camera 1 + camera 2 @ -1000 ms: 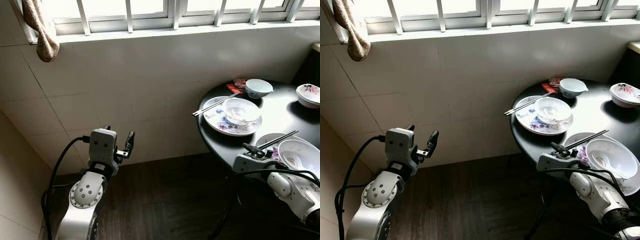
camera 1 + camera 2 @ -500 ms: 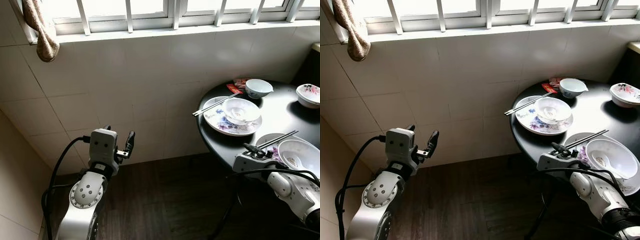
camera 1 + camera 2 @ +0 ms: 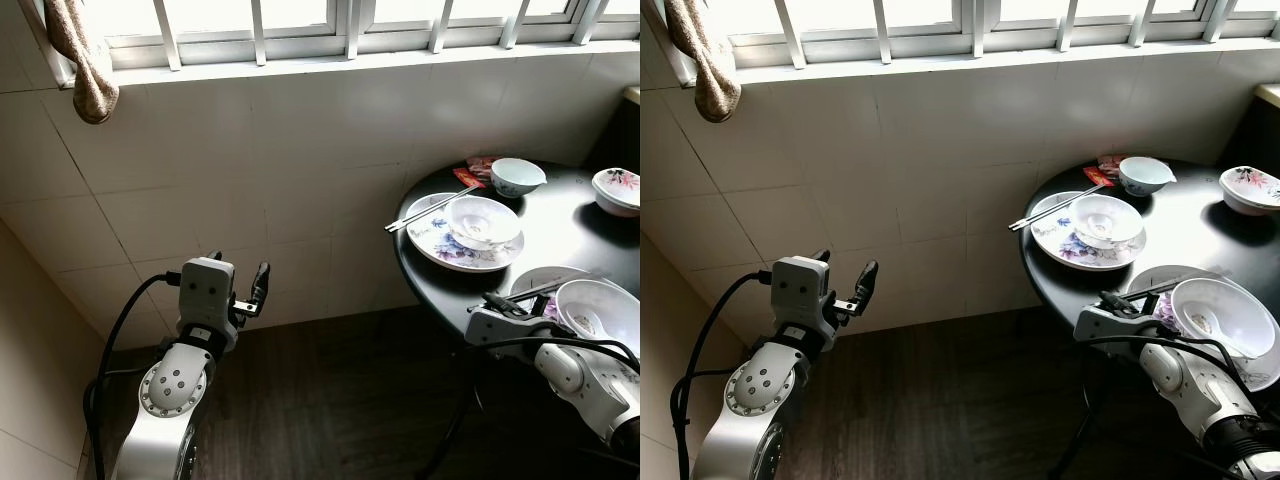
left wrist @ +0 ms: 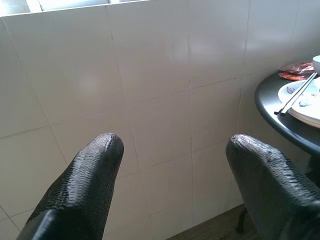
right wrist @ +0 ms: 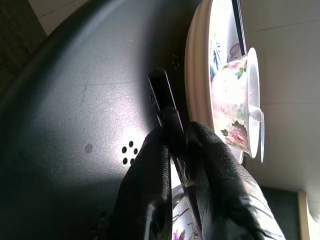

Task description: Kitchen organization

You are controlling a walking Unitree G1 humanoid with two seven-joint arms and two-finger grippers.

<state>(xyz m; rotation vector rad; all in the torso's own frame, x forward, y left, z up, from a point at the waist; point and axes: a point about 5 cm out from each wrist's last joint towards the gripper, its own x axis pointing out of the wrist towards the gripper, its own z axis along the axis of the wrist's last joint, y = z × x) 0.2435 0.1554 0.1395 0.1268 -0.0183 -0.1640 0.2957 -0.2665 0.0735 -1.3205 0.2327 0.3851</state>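
Right tool point(image 5: 175, 150) clamped around chopsticks point(image 5: 162, 92).

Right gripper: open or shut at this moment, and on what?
Shut. In the right wrist view both black fingers of the right gripper press on a pair of dark chopsticks at the near plate on the black table.

The tiled wall point(image 3: 300, 180) and round tabletop point(image 3: 560, 235) are seen from above by both head views. The same wall is faced by the left wrist view, with the tabletop's edge shared. The tabletop is viewed closely from the right wrist.
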